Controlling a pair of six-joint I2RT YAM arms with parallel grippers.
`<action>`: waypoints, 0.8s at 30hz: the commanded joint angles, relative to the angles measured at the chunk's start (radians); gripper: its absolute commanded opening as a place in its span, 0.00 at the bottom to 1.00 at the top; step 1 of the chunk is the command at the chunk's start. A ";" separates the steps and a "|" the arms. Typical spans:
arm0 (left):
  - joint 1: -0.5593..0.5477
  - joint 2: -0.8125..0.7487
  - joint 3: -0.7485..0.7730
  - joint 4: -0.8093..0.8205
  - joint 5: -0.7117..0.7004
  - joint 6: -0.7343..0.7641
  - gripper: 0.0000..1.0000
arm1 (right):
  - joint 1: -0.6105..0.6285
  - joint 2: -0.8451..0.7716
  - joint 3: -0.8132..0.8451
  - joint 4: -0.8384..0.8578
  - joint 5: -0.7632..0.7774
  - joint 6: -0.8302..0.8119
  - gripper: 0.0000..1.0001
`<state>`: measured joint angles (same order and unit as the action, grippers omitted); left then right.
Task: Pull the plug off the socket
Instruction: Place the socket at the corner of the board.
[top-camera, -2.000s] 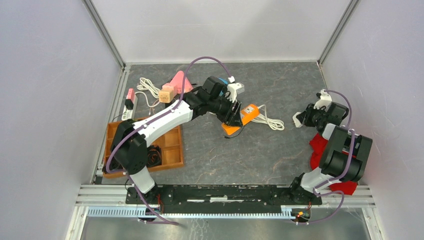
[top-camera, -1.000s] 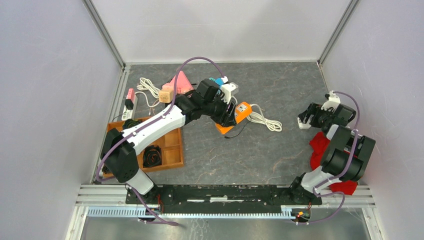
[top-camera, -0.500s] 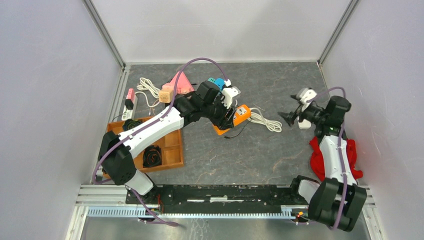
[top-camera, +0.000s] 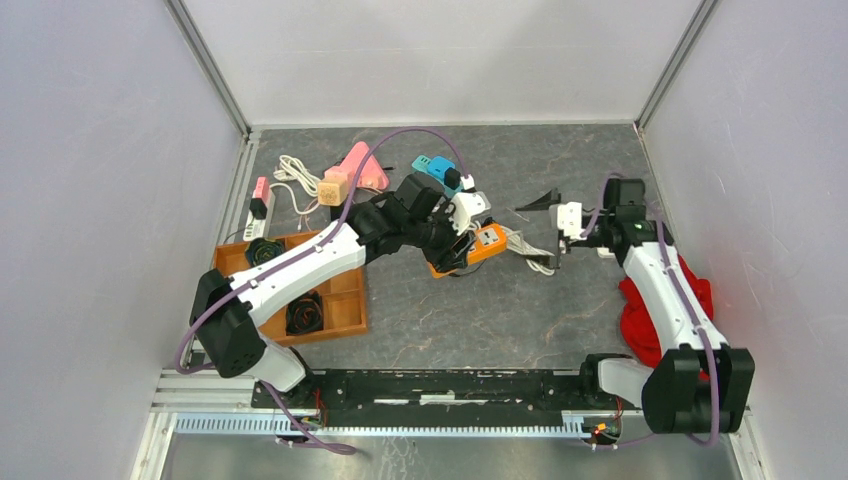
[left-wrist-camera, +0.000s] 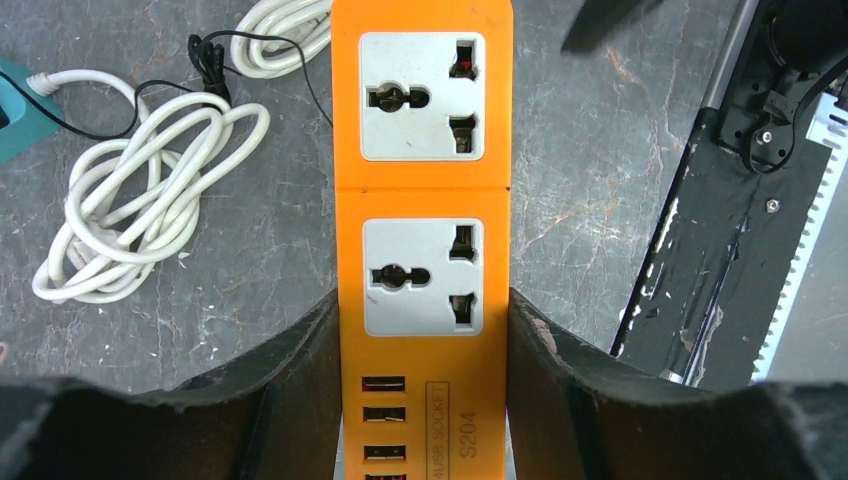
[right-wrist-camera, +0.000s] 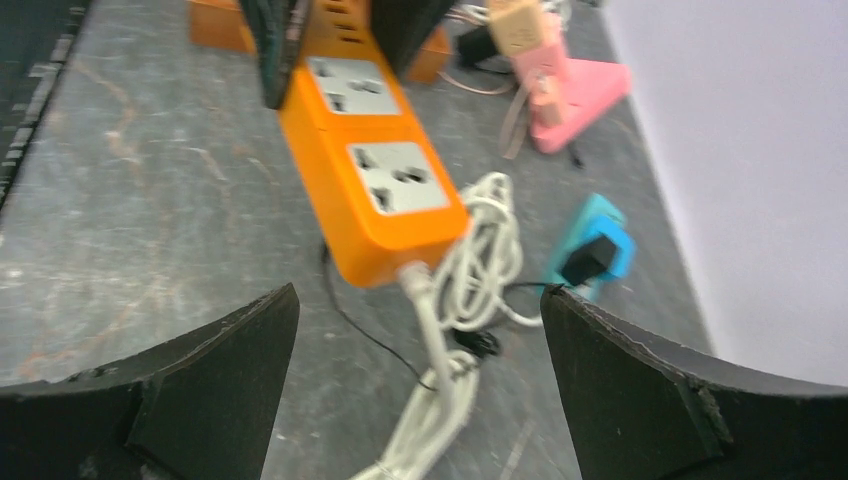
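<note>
A smooth orange plastic power strip (left-wrist-camera: 420, 190) is held by my left gripper above a matt grey marbled tabletop (top-camera: 480, 310); soft red cloth (top-camera: 637, 318) at four o'clock.

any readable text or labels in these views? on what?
"4USB SOCKET": printed on the orange power strip, beside its USB ports, in the left wrist view.
"S204": on the same strip, next line of that print.
Nothing else can be read in the top or right wrist views.
</note>
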<state>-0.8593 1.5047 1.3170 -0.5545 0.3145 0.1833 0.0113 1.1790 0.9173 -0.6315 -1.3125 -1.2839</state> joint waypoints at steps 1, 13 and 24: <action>-0.020 -0.024 0.014 0.010 0.018 0.064 0.02 | 0.084 0.049 0.038 -0.274 -0.017 -0.270 0.98; -0.055 0.002 0.025 -0.016 0.020 0.077 0.02 | 0.140 0.099 -0.014 -0.088 -0.006 -0.038 0.98; -0.093 0.010 0.028 -0.031 -0.017 0.088 0.02 | 0.185 0.244 0.099 -0.397 -0.045 -0.244 0.97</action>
<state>-0.9386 1.5139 1.3170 -0.6006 0.2977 0.2188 0.1814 1.3846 0.9310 -0.8200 -1.3075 -1.3388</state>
